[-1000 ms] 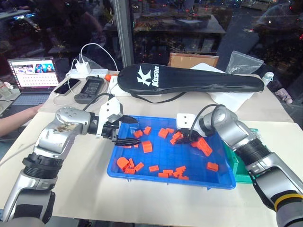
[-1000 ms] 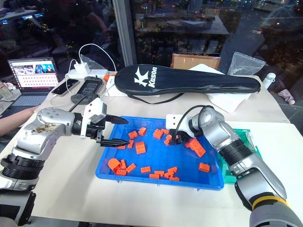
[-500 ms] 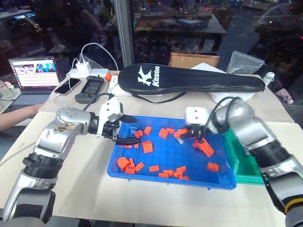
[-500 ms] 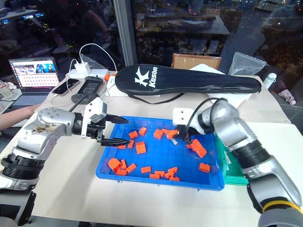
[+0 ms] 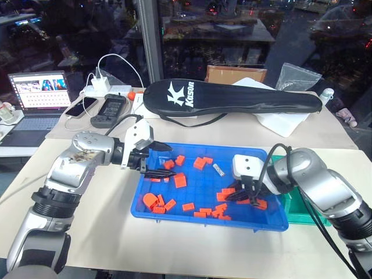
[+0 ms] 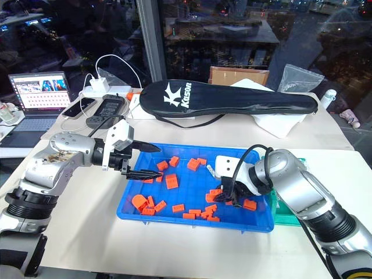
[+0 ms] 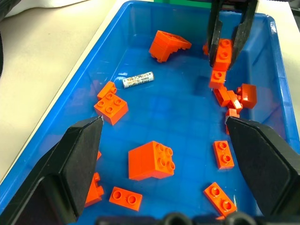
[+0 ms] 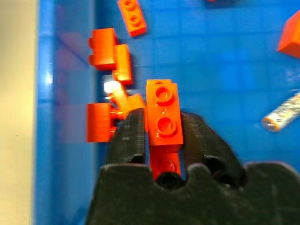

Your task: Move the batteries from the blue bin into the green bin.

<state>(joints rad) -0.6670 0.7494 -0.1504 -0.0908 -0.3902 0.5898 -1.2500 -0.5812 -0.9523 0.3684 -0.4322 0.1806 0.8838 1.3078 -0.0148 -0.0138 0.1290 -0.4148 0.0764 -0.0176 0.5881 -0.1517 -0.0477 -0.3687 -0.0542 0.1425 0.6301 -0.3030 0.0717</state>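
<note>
The blue bin (image 5: 174, 218) holds scattered orange bricks and one slim silvery battery (image 5: 218, 170), which lies loose near the far wall and shows again as battery (image 7: 138, 79). The green bin (image 5: 297, 204) stands against the blue bin's right end, mostly hidden by my right arm. My right gripper (image 5: 243, 196) is low over the bin's near right part. An orange brick (image 8: 164, 112) is pinched between its fingers. My left gripper (image 5: 167, 161) hangs open over the bin's left end, holding nothing.
A black racket case (image 5: 232, 96) lies across the table behind the bins. A laptop (image 5: 38, 93), phones and a power strip (image 5: 110, 88) are at the far left, a cardboard box (image 5: 235, 74) and white cloth (image 5: 279, 122) at the back.
My right gripper has drawn back from the bin's far middle to its near right part. The battery now lies free near the far wall. The left arm has stayed put.
</note>
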